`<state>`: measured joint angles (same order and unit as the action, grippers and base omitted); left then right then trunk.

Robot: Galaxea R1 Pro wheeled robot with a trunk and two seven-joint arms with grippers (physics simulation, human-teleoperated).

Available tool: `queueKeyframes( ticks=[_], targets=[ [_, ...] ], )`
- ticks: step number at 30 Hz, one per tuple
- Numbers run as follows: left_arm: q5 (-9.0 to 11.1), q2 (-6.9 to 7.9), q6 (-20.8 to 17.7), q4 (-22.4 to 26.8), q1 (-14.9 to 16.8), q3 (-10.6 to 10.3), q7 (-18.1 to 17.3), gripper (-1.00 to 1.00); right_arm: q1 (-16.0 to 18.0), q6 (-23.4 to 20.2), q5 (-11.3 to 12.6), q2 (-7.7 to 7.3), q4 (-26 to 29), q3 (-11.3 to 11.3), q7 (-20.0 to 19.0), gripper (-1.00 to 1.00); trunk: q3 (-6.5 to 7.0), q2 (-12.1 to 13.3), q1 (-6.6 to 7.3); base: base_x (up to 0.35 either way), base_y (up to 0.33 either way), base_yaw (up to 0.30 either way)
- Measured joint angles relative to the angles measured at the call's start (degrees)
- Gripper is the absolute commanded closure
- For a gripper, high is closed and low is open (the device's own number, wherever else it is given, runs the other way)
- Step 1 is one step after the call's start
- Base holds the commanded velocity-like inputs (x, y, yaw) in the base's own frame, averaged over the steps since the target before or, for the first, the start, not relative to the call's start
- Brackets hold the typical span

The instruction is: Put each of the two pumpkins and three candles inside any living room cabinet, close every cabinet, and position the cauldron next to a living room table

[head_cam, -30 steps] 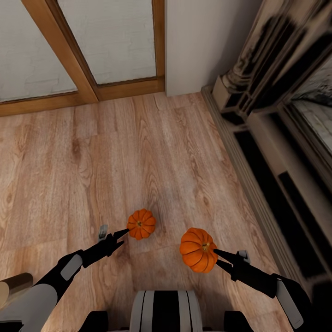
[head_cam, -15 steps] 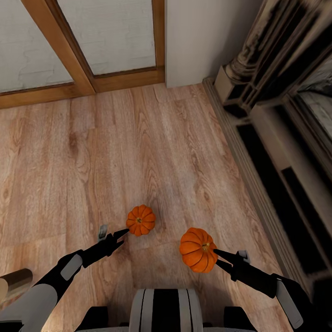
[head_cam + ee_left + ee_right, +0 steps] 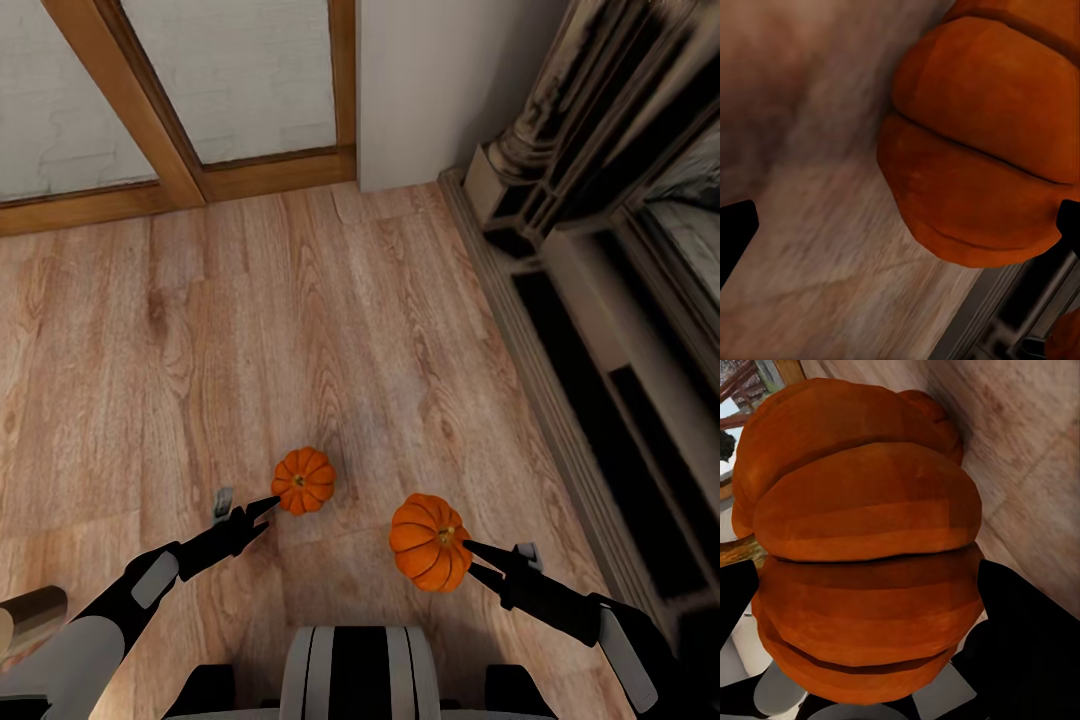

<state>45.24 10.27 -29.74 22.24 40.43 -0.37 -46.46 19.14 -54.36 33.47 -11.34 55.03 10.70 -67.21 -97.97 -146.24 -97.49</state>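
Two orange ribbed pumpkins show on the light wood plank floor. The smaller-looking pumpkin (image 3: 303, 480) rests on the floor just ahead of my left gripper (image 3: 268, 512), which is open. In the left wrist view this pumpkin (image 3: 982, 142) looms close, off to one side of the left gripper (image 3: 900, 229), whose black fingertips (image 3: 735, 232) stand wide apart. My right gripper (image 3: 468, 557) is shut on the other pumpkin (image 3: 430, 542), held above the floor. In the right wrist view that pumpkin (image 3: 870, 555) sits between the right gripper's (image 3: 881, 611) dark fingers (image 3: 1027, 637).
An ornate stone fireplace (image 3: 600, 250) with a stepped base runs along the right side. A wood-framed glass door (image 3: 200, 110) and a white wall corner (image 3: 440, 90) stand ahead. A brass-coloured cylinder (image 3: 30, 615) lies at the lower left. Open floor (image 3: 250, 330) stretches ahead.
The whole view has shifted a little, the door frame and floor sliding up in the picture. Both grippers and the held pumpkin keep their places in the view.
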Motion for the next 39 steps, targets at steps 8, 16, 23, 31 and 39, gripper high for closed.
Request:
queueKeyframes(
  ticks=[8, 16, 23, 31, 39],
  targets=[
    [-0.1, 0.00, 0.0, 0.1, 0.0, -0.1, -0.1, -1.00, 0.0, 0.0, 0.0, -0.02, 0.0, 0.1, -0.1, 1.00, 0.00, 0.0, 0.00, 0.005, -0.004, 0.000],
    [-0.1, -0.03, -0.1, 0.1, 0.1, -1.9, -0.1, -1.00, 0.0, 0.0, 0.0, -0.06, 0.0, 0.1, -0.1, 1.00, 0.00, 0.0, 0.01, 0.036, 0.000, 0.000],
    [-0.2, -0.11, -0.1, 0.1, 0.1, -2.3, -0.1, -1.00, 0.0, 0.1, 0.0, -0.03, 0.0, 0.1, -0.2, 1.00, 0.00, 0.0, 0.00, 0.031, -0.020, 0.000],
    [-0.3, -0.05, 0.0, 2.1, 0.0, -2.4, -0.1, -1.00, 0.0, 0.1, 0.0, -0.06, 0.0, 0.1, -0.2, 1.00, 0.00, 0.0, 0.00, 0.002, -0.028, 0.000],
    [-0.3, 0.02, -0.1, 3.9, 0.0, -3.1, -0.1, -1.00, 0.0, 0.1, 0.0, -0.02, 0.0, 0.1, -0.2, 1.00, 0.00, 0.0, 0.00, 0.000, -0.002, 0.000]
  ],
)
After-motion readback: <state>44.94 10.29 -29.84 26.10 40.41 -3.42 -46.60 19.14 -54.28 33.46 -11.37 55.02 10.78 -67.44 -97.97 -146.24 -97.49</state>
